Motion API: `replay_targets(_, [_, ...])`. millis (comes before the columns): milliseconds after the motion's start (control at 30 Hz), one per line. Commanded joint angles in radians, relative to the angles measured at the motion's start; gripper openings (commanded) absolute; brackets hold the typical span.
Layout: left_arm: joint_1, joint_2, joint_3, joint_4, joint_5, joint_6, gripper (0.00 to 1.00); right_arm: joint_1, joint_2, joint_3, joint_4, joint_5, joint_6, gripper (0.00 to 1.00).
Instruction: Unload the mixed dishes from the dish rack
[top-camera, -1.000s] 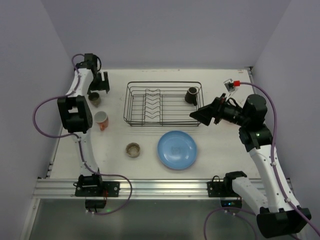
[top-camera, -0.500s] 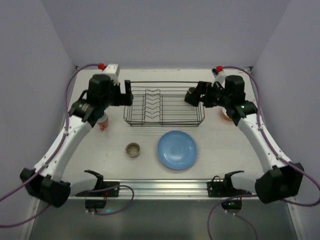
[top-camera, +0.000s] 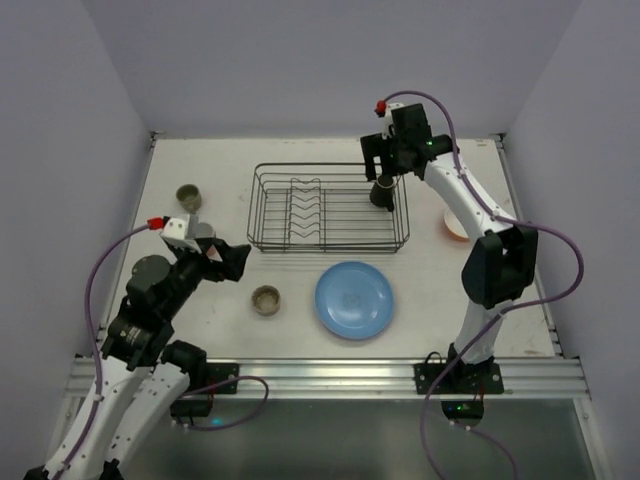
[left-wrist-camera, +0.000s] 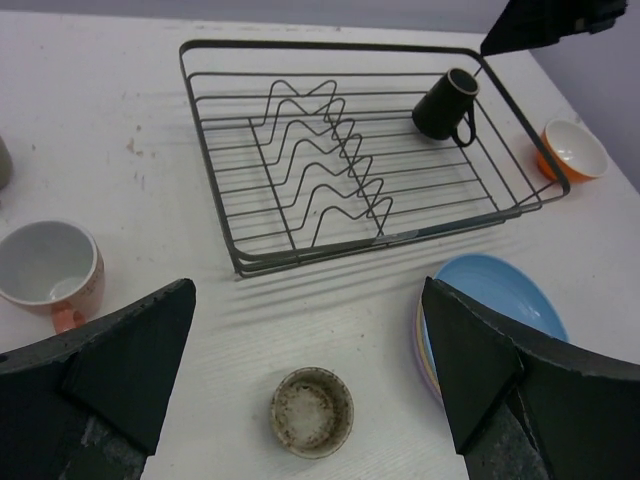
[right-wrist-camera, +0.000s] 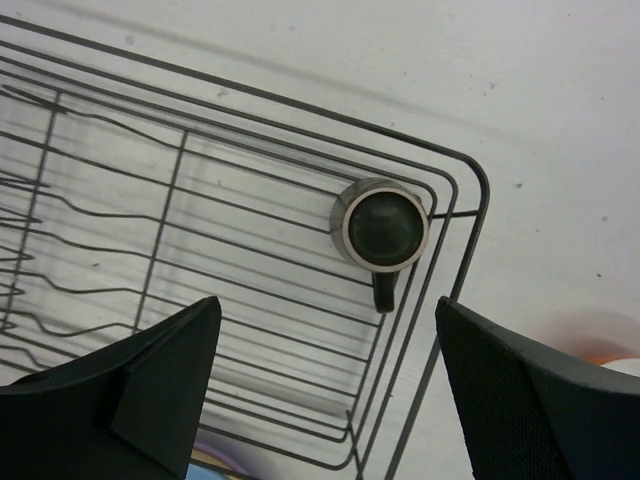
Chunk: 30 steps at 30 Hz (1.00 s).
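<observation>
Only the dark cup is in the rack, at its 3 o'clock end beneath the spread right gripper; plates, bowl and other cups sit on the desk, left gripper spread, empty.

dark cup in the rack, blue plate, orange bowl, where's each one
dark cup (right-wrist-camera: 380, 225), right wrist view, middle of its round top
blue plate (top-camera: 354, 300), top view, its centre
orange bowl (left-wrist-camera: 572, 148), left wrist view, its white inside
</observation>
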Motion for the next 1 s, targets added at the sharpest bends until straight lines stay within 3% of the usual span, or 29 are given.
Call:
replay_targets(0, [0.003,-0.044,-0.014,0.103,0.023,0.030,1.00,-0.001,0.105,0.126,-0.127,0.091,-0.128,0.90])
replay_targets(700, [0.003,0.039,-0.011,0.100,0.136,0.041,1.00,-0.006,0.351,0.287,-0.144,0.121,-0.254,0.88])
replay_targets(967, [0.003,0.039,-0.013,0.105,0.149,0.044,1.00,-0.020,0.367,0.293,-0.126,0.067,-0.247,0.79])
